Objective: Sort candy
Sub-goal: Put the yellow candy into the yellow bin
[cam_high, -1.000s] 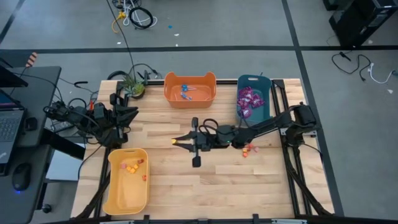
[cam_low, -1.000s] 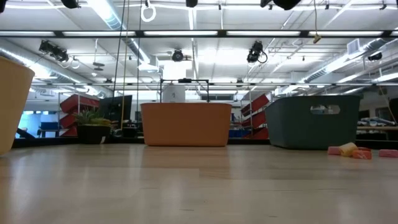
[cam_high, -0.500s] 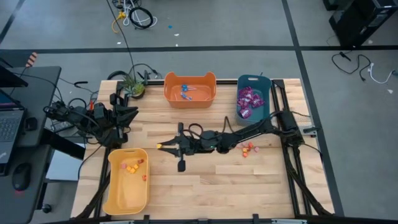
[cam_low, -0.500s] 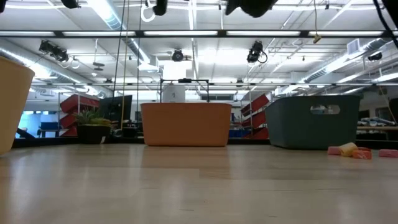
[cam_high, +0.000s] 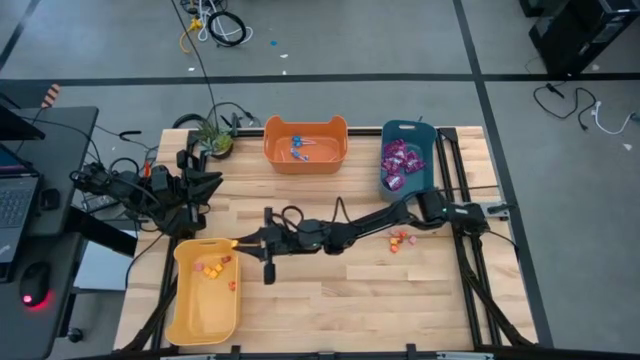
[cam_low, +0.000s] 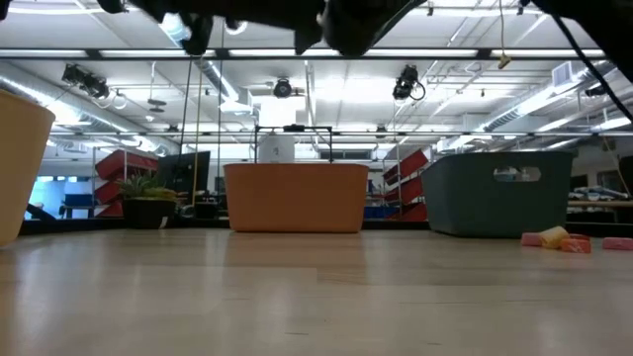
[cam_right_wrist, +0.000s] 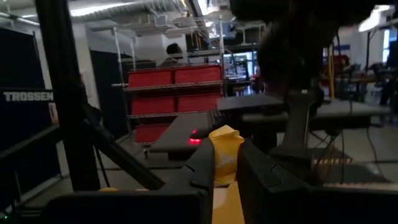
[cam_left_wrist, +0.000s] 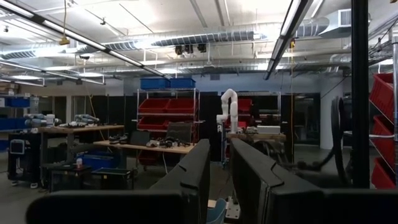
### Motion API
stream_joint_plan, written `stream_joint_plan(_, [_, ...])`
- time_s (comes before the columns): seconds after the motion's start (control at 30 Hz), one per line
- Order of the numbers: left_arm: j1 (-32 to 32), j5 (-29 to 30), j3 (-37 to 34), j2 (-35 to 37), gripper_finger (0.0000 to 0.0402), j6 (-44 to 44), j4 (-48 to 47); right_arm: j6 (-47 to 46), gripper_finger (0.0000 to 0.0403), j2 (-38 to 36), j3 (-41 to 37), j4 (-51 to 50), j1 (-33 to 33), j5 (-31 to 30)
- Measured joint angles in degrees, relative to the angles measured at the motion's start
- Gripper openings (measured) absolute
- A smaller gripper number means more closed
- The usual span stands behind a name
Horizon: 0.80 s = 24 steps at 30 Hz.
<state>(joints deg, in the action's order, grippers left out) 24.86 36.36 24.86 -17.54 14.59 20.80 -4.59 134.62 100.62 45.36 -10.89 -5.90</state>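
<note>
I look level across a bare wooden table [cam_low: 316, 297]: an orange bin [cam_low: 296, 197] at centre back, a dark teal bin [cam_low: 497, 193] beside it, small pink and yellow candies [cam_low: 557, 239] lying far right, dark arm parts [cam_low: 346, 22] overhead.

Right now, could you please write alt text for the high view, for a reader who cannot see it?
The right gripper, stretched across the wooden table, holds a small yellow wrapped candy at the rim of the yellow plastic bin. The left gripper waits folded at the table's left edge.

Yellow candy [cam_right_wrist: 224, 154], purple packets [cam_high: 399, 162] in teal bin [cam_high: 408, 130], orange bin [cam_high: 305, 157], yellow bin [cam_high: 190, 318]
</note>
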Motion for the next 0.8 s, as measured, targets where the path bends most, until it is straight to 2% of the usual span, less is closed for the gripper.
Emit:
stream_joint_plan(0.5, [0.0, 0.0, 0.0, 0.0, 0.0067, 0.2, -2.1, -4.7, 0.0043, 10.7, 12.2, -1.0, 1.7, 2.4])
stream_joint_plan(0.8, [0.0, 0.5, 0.0, 0.0, 0.0067, 0.0, -3.4, -4.0, 0.0043, 11.6, 14.4, -4.2, 1.9, 2.8])
